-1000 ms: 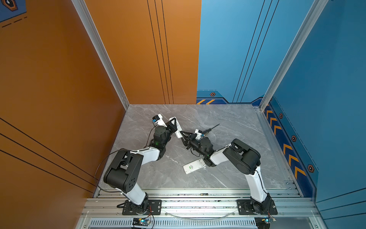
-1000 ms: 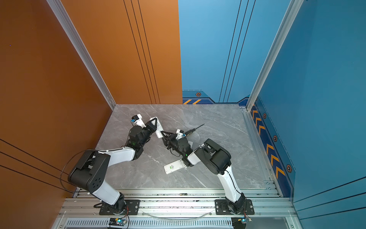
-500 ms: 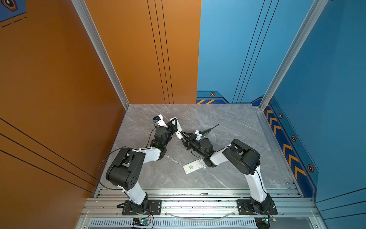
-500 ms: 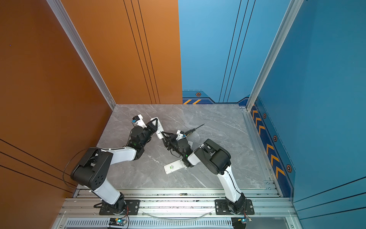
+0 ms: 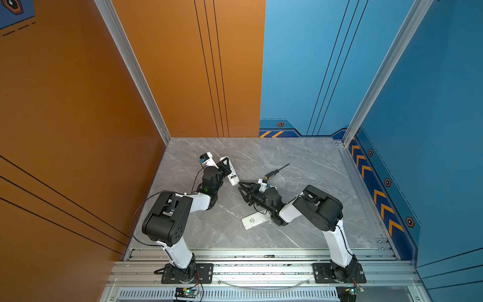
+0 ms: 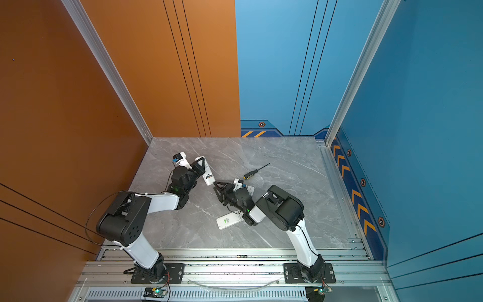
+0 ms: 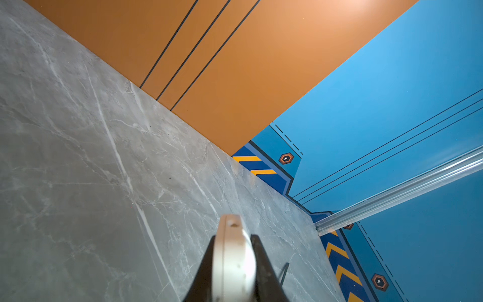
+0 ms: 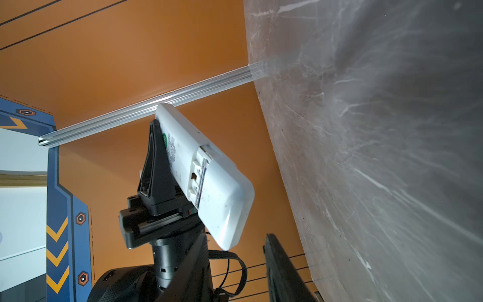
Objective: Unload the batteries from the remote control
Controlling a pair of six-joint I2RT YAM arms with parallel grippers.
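Left claw (image 5: 226, 165) clamps remote (image 5: 233, 179) aloft, left of centre. Right claw (image 5: 242, 187) is part open and empty, just right of it. Cover (image 8: 224, 198) sits partly slid; batteries unseen, presumably inside. We should hook the cover's edge squarely and pull lengthwise.

Grey marble floor (image 5: 308, 151) between orange wall (image 5: 183, 78) and blue wall (image 5: 300, 65).

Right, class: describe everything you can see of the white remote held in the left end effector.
The white remote is a long, slim, glossy plastic slab with rounded ends. Its back faces the right wrist camera: a green round sticker, small print, and a battery cover that looks slid partly open, no battery showing. The left end effector clamps its sides, holding it tilted, clear of the grey table. Nothing else visibly touches it.
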